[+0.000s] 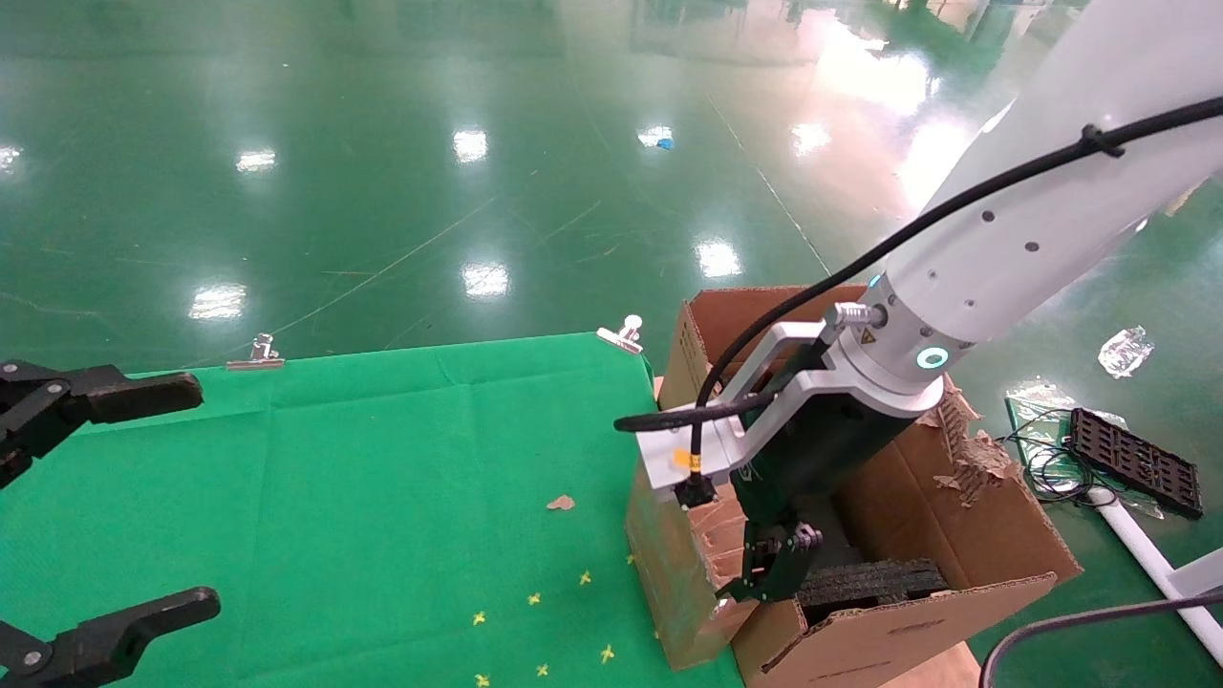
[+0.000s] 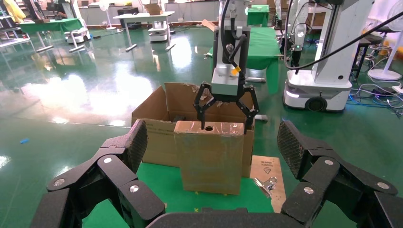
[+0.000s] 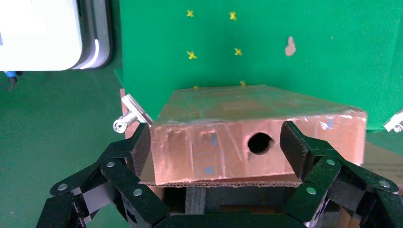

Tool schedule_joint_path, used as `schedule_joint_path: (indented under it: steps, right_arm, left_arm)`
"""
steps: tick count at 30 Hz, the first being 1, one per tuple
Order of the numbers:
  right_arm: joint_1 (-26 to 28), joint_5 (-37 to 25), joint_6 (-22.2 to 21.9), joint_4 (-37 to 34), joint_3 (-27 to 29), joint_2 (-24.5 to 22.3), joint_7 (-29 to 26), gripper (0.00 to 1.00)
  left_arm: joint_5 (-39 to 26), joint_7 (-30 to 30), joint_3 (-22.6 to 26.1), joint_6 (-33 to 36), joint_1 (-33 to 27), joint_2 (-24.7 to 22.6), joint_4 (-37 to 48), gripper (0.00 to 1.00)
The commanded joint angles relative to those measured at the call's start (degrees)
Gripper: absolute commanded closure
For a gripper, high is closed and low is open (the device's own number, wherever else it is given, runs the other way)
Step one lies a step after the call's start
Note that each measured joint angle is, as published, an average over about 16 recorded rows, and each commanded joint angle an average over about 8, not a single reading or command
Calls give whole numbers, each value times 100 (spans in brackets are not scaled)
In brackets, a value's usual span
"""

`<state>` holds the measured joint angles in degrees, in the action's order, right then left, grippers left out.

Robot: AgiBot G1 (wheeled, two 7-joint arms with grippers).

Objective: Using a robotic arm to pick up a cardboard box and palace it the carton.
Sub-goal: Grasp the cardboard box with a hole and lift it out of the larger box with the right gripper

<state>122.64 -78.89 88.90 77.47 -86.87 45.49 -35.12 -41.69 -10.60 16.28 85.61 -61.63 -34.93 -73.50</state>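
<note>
Right gripper (image 2: 223,105) open at top narrow edge of small cardboard box (image 2: 209,156), standing upright with long axis vertical just outside carton (image 1: 965,535) wall at table (image 1: 315,497) edge; carton opening directly behind; left gripper (image 1: 96,506) open, well apart.

We are in a robotics lab hall: glossy green floor (image 2: 71,95), other wheeled robots (image 2: 328,52), and more green-clothed tables (image 2: 52,24) standing about.
</note>
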Motion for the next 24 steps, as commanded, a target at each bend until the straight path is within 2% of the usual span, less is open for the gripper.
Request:
schedule_joint_path:
  steps: [1, 3, 5, 10, 13, 17, 24]
  right_arm:
    - [99, 36, -13, 5, -96, 23, -11, 0]
    - [203, 3, -55, -19, -159, 25, -344, 0]
    - [299, -111, -104, -60, -235, 40, -906, 0]
    - [427, -456, -61, -314, -510, 278, -3060, 0]
    - [388, -402, 17, -604, -631, 445, -4112, 0]
    - [212, -2, 4, -1129, -650, 529, -4714, 0]
    - [-154, 455, -77, -1892, -670, 655, -5022, 0]
  left_arm:
    - [1, 0, 1, 0, 0, 0, 0, 0]
    - [1, 1, 2, -1, 0, 1, 0, 0]
    - [2, 1, 2, -1, -1, 1, 0, 0]
    - [3, 2, 5, -2, -1, 2, 0, 0]
    - [4, 3, 6, -3, -1, 2, 0, 0]
    - [5, 4, 8, -3, -2, 3, 0, 0]
    - [7, 5, 11, -5, -2, 4, 0, 0]
